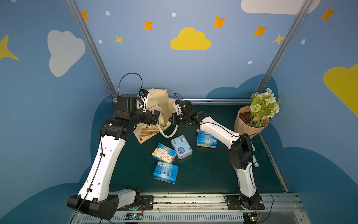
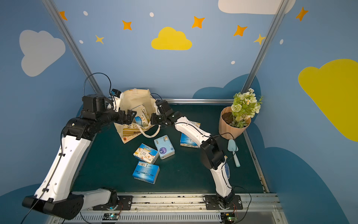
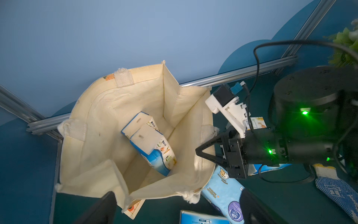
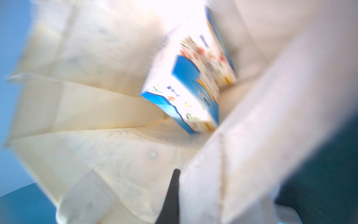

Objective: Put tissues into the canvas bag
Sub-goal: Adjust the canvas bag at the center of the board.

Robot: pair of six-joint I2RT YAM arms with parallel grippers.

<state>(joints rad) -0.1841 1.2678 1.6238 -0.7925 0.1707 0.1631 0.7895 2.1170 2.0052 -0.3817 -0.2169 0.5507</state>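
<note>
Left tool [image 3: 178,194] gapes wide at the canvas bag's [image 3: 96,116] mouth; right tool [image 3: 199,151] is clamped on its rim.

canvas bag [image 2: 133,98]: mouth open | bagged tissues [image 2: 142,115]: inside | loose tissues [image 2: 146,172]: on table [image 2: 108,155], nearby

canvas bag [image 1: 160,98]: I am seeing cream cloth, a floral print and a tan stripe.
packs in the bag [image 3: 153,147]: showing white and blue, with flowers.
pale pack [image 1: 181,146]: wearing light blue with a purple circle.
floral pack [image 1: 163,153]: showing white, orange blooms, blue edge.
barcode pack [image 1: 165,172]: glowing bright blue.
desk [image 1: 203,174]: lying dark green.
glove [image 3: 337,192]: showing white with blue dots.
my right tool [image 3: 199,151]: looking black.
</note>
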